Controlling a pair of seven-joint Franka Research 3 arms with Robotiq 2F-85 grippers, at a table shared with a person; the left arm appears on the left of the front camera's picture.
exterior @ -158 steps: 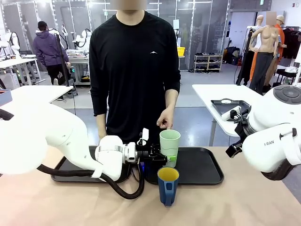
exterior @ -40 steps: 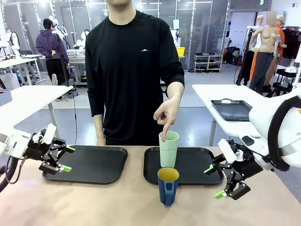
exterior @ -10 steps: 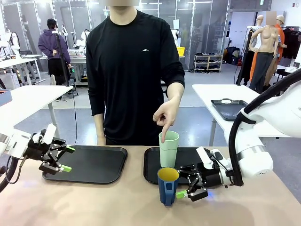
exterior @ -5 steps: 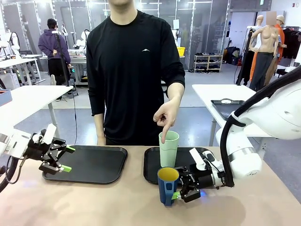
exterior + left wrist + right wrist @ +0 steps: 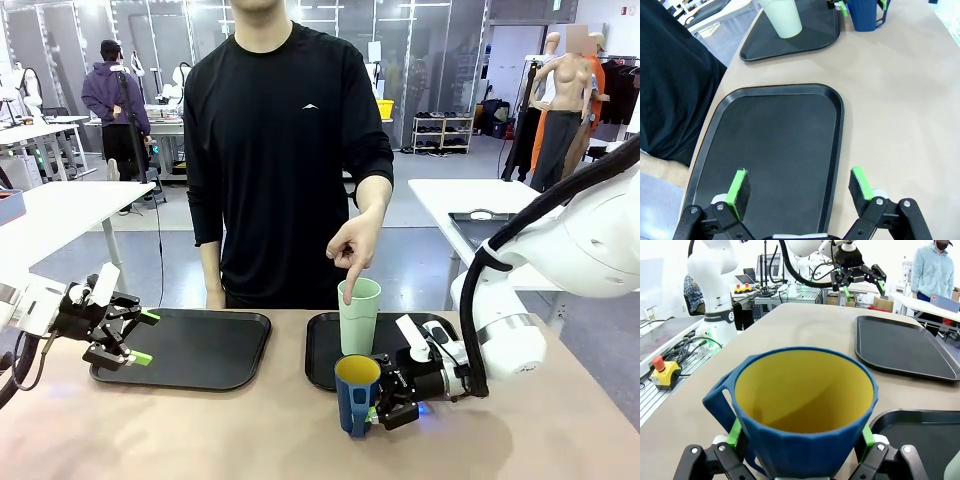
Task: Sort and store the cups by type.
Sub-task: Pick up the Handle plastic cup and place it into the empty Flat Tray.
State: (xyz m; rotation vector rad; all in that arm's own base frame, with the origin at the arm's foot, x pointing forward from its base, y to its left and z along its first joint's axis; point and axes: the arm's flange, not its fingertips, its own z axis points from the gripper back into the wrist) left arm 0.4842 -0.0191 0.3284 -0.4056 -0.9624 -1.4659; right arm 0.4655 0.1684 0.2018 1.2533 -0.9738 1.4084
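The dark blue mug (image 5: 357,393) with a yellow inside stands on the table in front of the right tray (image 5: 440,375). My right gripper (image 5: 381,396) is open, and its green pads (image 5: 733,432) flank the mug (image 5: 805,410) on both sides. Whether they touch it I cannot tell. The pale green tumbler (image 5: 360,316) stands upright on the right tray, with a person's finger (image 5: 346,285) pointing down at its rim. My left gripper (image 5: 120,335) hangs open over the left tray (image 5: 200,350), nothing between its fingers (image 5: 737,187). Far off in the left wrist view are the tumbler (image 5: 782,17) and mug (image 5: 865,15).
The person stands at the far side of the table, behind the trays. The left tray (image 5: 785,145) is bare. Bare tabletop (image 5: 200,430) lies in front of both trays. A side table with another tray (image 5: 490,230) stands at the back right.
My right gripper has come down and to the left until its open fingers sit around the blue mug. The left arm has moved from the tumbler to the left tray, and the person's hand now points at the tumbler, which has not moved.
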